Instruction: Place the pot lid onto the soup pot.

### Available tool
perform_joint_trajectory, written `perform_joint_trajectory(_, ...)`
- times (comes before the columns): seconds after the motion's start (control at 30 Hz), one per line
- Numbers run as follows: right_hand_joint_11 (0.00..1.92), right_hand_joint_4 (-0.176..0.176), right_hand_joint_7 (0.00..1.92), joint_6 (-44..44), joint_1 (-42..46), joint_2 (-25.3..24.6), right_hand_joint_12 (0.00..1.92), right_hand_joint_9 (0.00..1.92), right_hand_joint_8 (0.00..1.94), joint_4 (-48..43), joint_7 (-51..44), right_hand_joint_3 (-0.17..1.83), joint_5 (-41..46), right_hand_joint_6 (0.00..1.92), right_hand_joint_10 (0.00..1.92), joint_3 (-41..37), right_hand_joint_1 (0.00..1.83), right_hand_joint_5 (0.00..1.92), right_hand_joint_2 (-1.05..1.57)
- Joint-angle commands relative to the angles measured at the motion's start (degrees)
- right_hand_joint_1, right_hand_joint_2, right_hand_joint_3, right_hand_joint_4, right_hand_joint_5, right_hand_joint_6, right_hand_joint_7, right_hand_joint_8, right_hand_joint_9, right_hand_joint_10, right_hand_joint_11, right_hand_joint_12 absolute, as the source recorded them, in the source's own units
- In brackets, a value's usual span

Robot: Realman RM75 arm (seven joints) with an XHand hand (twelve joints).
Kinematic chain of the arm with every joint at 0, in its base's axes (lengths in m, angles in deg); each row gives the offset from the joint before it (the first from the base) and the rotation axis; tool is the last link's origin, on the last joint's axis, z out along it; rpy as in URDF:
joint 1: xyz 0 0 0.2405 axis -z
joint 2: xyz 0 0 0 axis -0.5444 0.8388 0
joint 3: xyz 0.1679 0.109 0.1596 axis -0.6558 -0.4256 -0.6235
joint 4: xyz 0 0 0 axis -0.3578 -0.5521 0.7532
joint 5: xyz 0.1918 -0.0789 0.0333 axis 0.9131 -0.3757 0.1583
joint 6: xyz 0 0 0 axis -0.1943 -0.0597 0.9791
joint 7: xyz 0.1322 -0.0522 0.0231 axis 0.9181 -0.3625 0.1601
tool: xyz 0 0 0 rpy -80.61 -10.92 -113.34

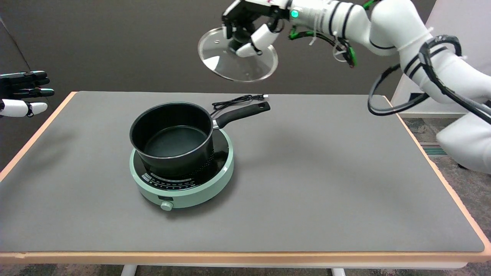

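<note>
On the green cooker (184, 188), one black soup pot (172, 138) sits empty; right hand (249, 28) grips one glass pot lid (238, 61) overhead.

Lid (238, 63) in right hand (247, 28) above pot (171, 138)

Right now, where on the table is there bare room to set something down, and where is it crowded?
The table is bare to the right of the green cooker, along the front edge, and at the far left. It is crowded around the pot on the cooker, its handle and the cord behind. The right robot hand holds the lid in the air.
</note>
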Motion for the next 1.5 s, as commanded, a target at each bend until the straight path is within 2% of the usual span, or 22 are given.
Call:
perform_joint_trajectory(0.03,0.73,0.176,0.89,0.26,-7.34,-8.42,1.49,0.82,1.4,-2.72,9.09,0.79,-2.41,0.96,1.65,9.62,1.36,0.77,0.78)
perform_joint_trajectory(0.4,0.73,0.176,0.89,-0.22,-5.94,-12.33,1.51,0.82,1.41,-8.53,16.46,0.79,-13.87,0.96,1.66,9.62,1.36,0.77,0.79)
perform_joint_trajectory(0.97,0.73,0.176,0.89,0.58,-0.42,-17.81,1.52,0.82,1.42,-5.14,16.85,0.8,-22.95,0.96,1.67,9.78,1.36,0.77,0.78)
perform_joint_trajectory(1.5,0.73,0.176,0.89,1.2,0.86,-18.82,1.53,0.82,1.42,-3.4,16.93,0.8,-23.79,0.96,1.68,9.78,1.36,0.77,0.78)
